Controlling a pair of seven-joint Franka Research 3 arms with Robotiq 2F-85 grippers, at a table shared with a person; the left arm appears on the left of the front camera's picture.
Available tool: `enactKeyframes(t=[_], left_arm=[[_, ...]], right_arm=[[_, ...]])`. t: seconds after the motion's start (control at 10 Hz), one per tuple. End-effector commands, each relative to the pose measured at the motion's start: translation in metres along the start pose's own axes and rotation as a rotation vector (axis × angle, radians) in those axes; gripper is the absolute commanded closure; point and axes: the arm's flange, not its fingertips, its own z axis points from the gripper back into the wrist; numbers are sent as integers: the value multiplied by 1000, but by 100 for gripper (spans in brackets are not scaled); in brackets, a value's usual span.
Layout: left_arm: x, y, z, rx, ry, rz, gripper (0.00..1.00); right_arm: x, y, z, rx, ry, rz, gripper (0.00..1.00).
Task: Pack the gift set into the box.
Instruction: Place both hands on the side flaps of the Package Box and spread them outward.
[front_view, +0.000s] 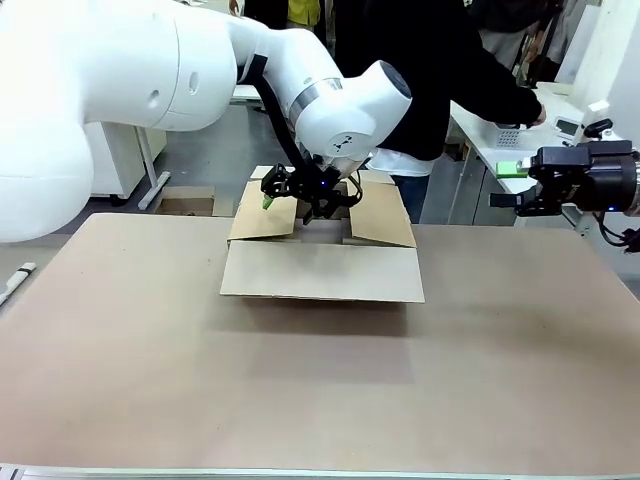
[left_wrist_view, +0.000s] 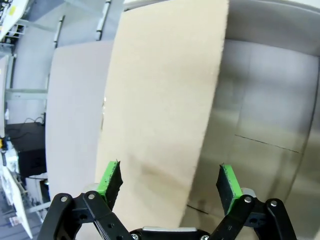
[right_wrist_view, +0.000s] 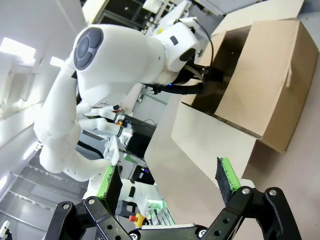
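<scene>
Left arm (front_view: 150, 80) extends to centre, wrist bent down. Left gripper (front_view: 300, 203) points downward, jaws spread wide, green pads (left_wrist_view: 111, 179) well apart. Right gripper (front_view: 510, 185) is held level, pointing inward, jaws likewise spread.

A person in a black top (front_view: 420, 60) stands beyond the brown table (front_view: 320, 400), arm stretched right over a white table (front_view: 490, 152).

Seemingly no legible print or labels

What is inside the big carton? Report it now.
Inside the box, bare cardboard walls show past the open left gripper. A flap covers the rest of the inside, so what lies behind it cannot be told.
</scene>
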Motion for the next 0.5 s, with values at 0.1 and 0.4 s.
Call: enactKeyframes(t=[0.1, 0.4], left_arm=[[-5, 20, 4, 52, -22, -20, 0], [-10, 49, 6, 100, -39, 4, 0]], right_arm=[[0, -1, 0, 20, -22, 23, 0], [0, -1, 0, 20, -22, 23, 0]])
